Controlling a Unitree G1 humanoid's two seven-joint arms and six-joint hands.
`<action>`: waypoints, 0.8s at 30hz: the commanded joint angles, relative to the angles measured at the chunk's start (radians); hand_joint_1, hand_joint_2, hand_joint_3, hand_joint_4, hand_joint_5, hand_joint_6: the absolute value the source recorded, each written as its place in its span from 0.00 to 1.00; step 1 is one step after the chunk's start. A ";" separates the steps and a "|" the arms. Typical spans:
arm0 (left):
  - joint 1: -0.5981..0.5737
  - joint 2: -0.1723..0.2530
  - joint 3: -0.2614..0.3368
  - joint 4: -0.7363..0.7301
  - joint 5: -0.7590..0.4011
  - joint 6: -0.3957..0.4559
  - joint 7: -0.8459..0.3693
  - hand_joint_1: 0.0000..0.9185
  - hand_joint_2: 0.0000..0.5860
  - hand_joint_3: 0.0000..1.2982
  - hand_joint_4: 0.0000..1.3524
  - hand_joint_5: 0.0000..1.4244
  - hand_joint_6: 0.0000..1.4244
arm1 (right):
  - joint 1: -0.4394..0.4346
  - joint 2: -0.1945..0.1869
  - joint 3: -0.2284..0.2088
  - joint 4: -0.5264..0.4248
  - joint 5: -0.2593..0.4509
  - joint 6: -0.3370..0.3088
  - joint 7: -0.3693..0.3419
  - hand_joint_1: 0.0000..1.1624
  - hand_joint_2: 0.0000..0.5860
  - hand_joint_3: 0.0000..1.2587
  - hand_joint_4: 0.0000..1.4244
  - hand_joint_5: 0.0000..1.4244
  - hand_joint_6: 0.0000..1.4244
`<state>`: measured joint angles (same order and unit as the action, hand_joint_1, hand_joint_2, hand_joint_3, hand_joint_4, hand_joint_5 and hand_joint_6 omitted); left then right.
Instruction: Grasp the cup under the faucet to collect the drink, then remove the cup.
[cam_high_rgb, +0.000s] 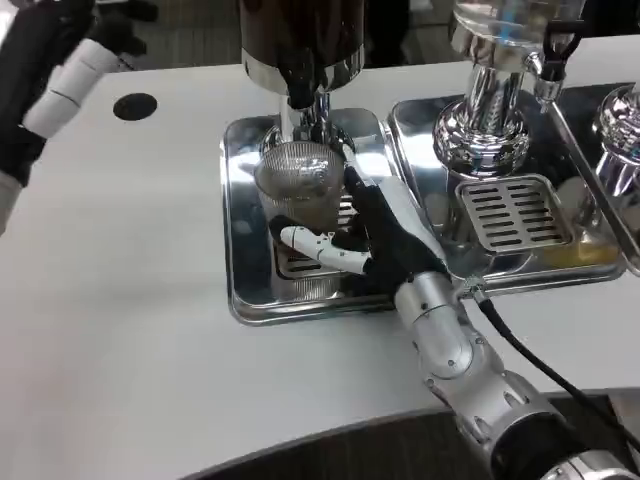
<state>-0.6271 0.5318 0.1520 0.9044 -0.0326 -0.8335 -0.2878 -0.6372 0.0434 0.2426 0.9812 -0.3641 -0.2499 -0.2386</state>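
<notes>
A clear ribbed cup (298, 186) stands on the left steel drip tray (240, 250), directly below the faucet (303, 105) of the dark drink dispenser (300, 40). My right hand (365, 235) wraps around the cup from the right side, its thumb crossing in front of the cup's base and its fingers behind it. My left hand (55, 85) is raised at the far left, away from the tray, holding nothing, with fingers loosely apart. Whether liquid runs from the faucet cannot be told.
A second dispenser (490, 110) with a chrome base stands on its own steel tray (590, 262) with a slotted grate (512, 212) to the right. A third chrome base (620, 125) sits at the right edge. A round black hole (135, 106) marks the table at left.
</notes>
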 joint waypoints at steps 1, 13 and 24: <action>0.034 -0.005 0.044 0.009 -0.028 0.033 0.031 0.00 0.12 0.27 0.22 0.27 0.40 | -0.006 0.007 -0.010 -0.003 0.011 -0.019 -0.020 0.50 0.31 0.00 0.00 0.00 0.08; 0.165 0.004 0.102 0.004 -0.056 0.127 0.038 0.00 0.17 0.33 0.26 0.29 0.41 | -0.017 0.013 -0.034 0.023 0.051 -0.051 -0.012 0.50 0.30 0.00 0.00 0.00 0.10; 0.248 0.020 0.124 -0.018 -0.054 0.181 0.031 0.00 0.19 0.35 0.26 0.29 0.41 | -0.059 0.036 -0.055 0.106 0.075 -0.113 -0.017 0.49 0.30 0.00 0.00 0.00 0.11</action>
<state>-0.3932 0.5372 0.2661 0.9008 -0.0744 -0.6736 -0.2544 -0.6671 0.0702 0.1999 1.0650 -0.3008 -0.3369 -0.2498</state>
